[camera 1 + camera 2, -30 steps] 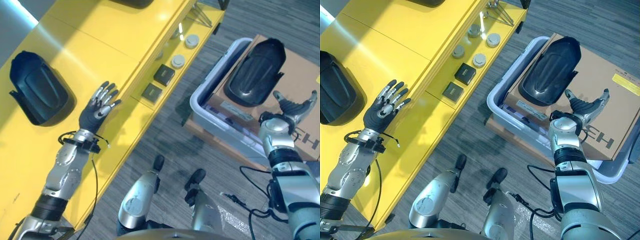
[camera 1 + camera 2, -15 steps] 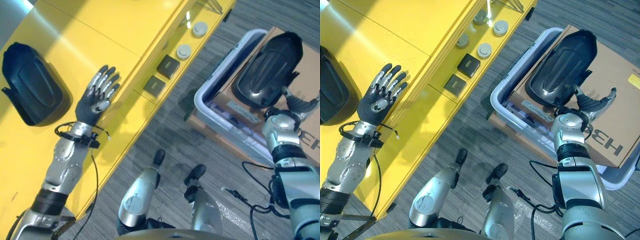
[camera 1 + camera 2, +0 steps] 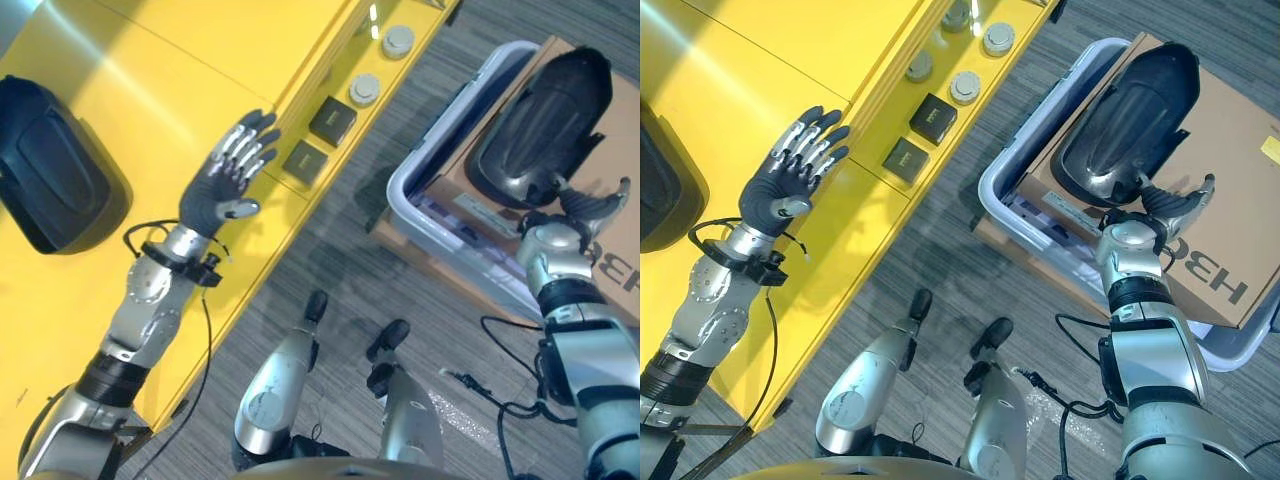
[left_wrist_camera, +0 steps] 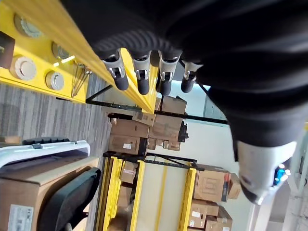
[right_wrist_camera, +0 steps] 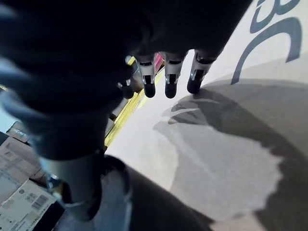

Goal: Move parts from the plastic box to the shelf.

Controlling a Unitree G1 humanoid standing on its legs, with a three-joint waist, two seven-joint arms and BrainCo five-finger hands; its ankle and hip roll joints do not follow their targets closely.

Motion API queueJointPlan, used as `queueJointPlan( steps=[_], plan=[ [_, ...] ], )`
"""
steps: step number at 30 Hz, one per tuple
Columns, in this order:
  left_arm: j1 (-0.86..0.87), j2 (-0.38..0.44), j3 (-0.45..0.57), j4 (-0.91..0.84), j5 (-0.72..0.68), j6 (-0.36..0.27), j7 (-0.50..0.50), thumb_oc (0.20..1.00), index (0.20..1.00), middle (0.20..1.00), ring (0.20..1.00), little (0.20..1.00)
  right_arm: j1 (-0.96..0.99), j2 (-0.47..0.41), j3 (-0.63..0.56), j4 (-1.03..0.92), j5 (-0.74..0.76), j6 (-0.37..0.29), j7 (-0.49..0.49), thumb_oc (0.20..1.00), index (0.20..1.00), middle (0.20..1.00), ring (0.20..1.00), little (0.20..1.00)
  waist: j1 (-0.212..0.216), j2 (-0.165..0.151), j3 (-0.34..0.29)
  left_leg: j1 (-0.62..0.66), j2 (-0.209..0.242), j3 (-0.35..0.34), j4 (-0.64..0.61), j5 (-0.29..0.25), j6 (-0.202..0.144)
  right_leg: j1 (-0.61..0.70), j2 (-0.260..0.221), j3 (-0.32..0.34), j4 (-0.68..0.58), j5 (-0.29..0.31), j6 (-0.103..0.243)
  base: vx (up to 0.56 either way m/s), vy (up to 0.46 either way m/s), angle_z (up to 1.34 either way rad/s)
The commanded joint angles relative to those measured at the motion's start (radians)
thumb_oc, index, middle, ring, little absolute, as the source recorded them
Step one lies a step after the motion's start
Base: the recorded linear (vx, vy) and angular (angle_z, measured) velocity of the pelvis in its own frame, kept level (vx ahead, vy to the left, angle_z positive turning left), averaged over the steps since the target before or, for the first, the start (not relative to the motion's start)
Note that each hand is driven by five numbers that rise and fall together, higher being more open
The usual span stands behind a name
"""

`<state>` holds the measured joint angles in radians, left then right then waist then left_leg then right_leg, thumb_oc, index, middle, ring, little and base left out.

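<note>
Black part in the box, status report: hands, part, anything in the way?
Left hand open above yellow shelf. Right hand open beside black part, not gripping. Part lies on cardboard box in plastic box. Nothing blocking.

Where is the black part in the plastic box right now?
In the left eye view, the black part lies on the cardboard box inside the plastic box on the right, just beyond the right hand.

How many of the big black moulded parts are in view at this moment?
2. One black part lies on the yellow shelf top, on the robot's left. The other black part rests on the cardboard box in the plastic box, just beyond the right hand. Others may be hidden.
</note>
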<state>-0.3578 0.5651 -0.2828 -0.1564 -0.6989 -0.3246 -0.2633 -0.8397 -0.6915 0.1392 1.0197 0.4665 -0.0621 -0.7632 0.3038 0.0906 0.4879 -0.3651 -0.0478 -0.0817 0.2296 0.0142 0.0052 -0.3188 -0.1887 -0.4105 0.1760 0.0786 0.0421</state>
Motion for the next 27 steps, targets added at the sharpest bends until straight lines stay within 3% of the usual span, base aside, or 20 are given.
queueJointPlan(
  steps=[1, 5, 6, 7, 8, 24, 27],
  plan=[
    [-0.002, -0.023, 0.000, -0.074, 0.040, -0.056, 0.013, 1.000, 1.000, 1.000, 1.000, 1.000, -0.027, -0.031, 0.068, -0.009, 0.025, 0.008, 0.017, 1.000, 1.000, 1.000, 1.000, 1.000, -0.005, 0.010, -0.008, -0.112, -0.013, -0.014, 0.035, 0.013, -0.029, 0.036, -0.032, 0.039, 0.039, -0.087, 0.093, 0.00, 0.000, 0.00],
    [-0.016, -0.033, -0.025, -0.048, 0.051, -0.070, 0.043, 1.000, 1.000, 1.000, 1.000, 1.000, -0.052, -0.023, 0.090, 0.022, 0.039, 0.017, 0.034, 1.000, 1.000, 1.000, 1.000, 1.000, -0.011, 0.016, 0.002, -0.117, -0.013, -0.008, 0.035, 0.015, -0.028, 0.023, -0.034, 0.047, 0.053, -0.089, 0.092, -0.01, 0.029, -0.07],
    [-0.016, -0.033, -0.026, -0.047, 0.054, -0.073, 0.045, 1.000, 1.000, 1.000, 1.000, 1.000, -0.053, -0.023, 0.090, 0.024, 0.041, 0.017, 0.039, 0.878, 0.878, 0.878, 0.878, 0.878, -0.011, 0.016, 0.003, -0.116, -0.013, -0.007, 0.035, 0.015, -0.028, 0.022, -0.034, 0.047, 0.053, -0.090, 0.092, -0.01, 0.023, -0.04],
    [-0.017, -0.034, -0.029, -0.045, 0.056, -0.075, 0.046, 1.000, 1.000, 1.000, 1.000, 1.000, -0.055, -0.023, 0.089, 0.027, 0.036, 0.018, 0.042, 0.398, 0.398, 0.398, 0.398, 0.398, -0.012, 0.017, 0.004, -0.118, -0.013, -0.006, 0.036, 0.015, -0.028, 0.020, -0.035, 0.048, 0.055, -0.090, 0.092, 0.00, 0.000, 0.00],
    [-0.019, -0.034, -0.031, -0.041, 0.056, -0.079, 0.048, 1.000, 1.000, 1.000, 1.000, 1.000, -0.058, -0.022, 0.090, 0.030, 0.032, 0.019, 0.044, 0.200, 0.200, 0.200, 0.200, 0.200, -0.013, 0.018, 0.005, -0.121, -0.013, -0.005, 0.038, 0.015, -0.028, 0.014, -0.037, 0.050, 0.060, -0.090, 0.092, 0.00, 0.000, 0.00],
    [-0.008, -0.041, -0.039, -0.035, 0.041, -0.080, 0.053, 1.000, 1.000, 1.000, 1.000, 1.000, -0.056, -0.025, 0.080, 0.004, 0.031, 0.016, 0.050, 0.200, 0.200, 0.200, 0.200, 0.200, -0.022, 0.022, 0.003, -0.095, -0.011, 0.008, 0.035, 0.010, -0.024, 0.022, -0.046, 0.063, 0.075, -0.092, 0.096, 0.00, 0.006, 0.00],
    [0.002, -0.042, -0.035, -0.041, 0.036, -0.070, 0.045, 1.000, 1.000, 1.000, 1.000, 1.000, -0.037, -0.016, 0.070, -0.014, 0.027, -0.012, 0.049, 0.200, 0.200, 0.200, 0.200, 0.200, -0.024, 0.017, -0.004, -0.078, -0.007, 0.012, 0.031, 0.007, -0.023, 0.038, -0.043, 0.063, 0.067, -0.092, 0.095, 0.01, -0.006, -0.02]
  ],
)
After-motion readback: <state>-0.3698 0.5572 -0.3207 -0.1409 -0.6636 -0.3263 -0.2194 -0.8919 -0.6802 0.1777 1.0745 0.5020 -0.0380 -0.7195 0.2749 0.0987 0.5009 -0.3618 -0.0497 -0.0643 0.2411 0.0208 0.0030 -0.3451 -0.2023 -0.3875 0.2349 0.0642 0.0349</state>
